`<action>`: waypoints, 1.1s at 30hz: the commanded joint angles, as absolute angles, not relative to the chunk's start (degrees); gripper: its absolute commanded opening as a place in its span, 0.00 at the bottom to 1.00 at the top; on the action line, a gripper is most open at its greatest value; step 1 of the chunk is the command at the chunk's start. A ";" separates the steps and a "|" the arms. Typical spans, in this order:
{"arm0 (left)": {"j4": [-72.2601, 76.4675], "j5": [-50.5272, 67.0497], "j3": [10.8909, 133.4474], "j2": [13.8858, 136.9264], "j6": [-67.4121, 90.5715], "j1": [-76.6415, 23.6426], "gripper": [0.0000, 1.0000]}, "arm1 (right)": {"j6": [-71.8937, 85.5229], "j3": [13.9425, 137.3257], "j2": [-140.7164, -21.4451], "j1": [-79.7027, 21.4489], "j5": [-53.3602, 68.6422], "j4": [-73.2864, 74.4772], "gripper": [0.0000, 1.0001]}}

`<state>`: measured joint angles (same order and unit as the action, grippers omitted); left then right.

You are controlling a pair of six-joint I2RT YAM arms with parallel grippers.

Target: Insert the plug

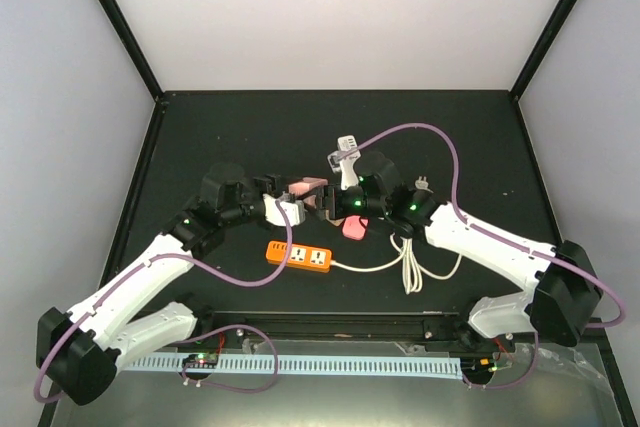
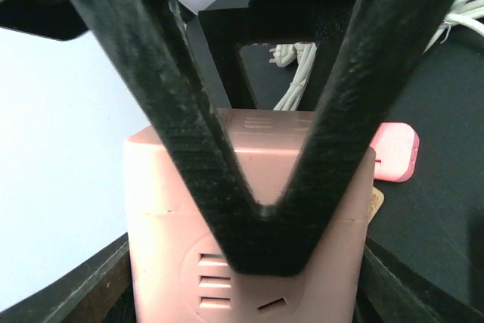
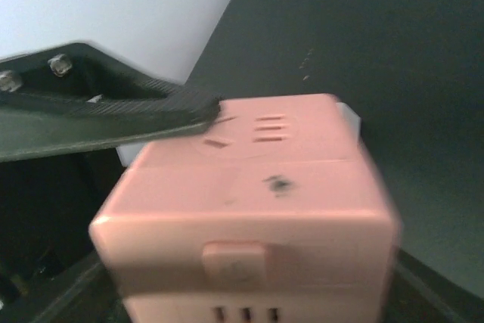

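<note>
The black table (image 1: 200, 127) filled the middle of the top view, and both arms reached in from the lower corners to meet at its centre. The left arm (image 1: 150, 277) rose from the lower left, elbow bent, with its wrist turned rightward. The right arm (image 1: 490, 242) came from the lower right, its forearm slanting up and left. The orange power strip (image 1: 298, 256) lay just below their meeting point, with a coiled white cable (image 1: 411, 269) to its right. The pink socket cube (image 1: 308, 187) sat between the two grippers, above the strip. The left gripper (image 1: 297, 199) clamped it, the cube (image 2: 166, 209) snug between its fingers (image 2: 408, 285). Whether the right gripper (image 1: 326, 203) gripped the blurred cube (image 3: 257, 187) could not be told. A small pink piece (image 1: 352, 229) lay right of the strip
</note>
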<state>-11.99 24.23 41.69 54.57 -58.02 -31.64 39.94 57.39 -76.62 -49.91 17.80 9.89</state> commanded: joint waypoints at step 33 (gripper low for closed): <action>-44.28 16.42 48.05 83.25 -63.49 -32.96 0.82 | 39.78 55.71 -54.89 -45.14 -9.52 40.84 0.01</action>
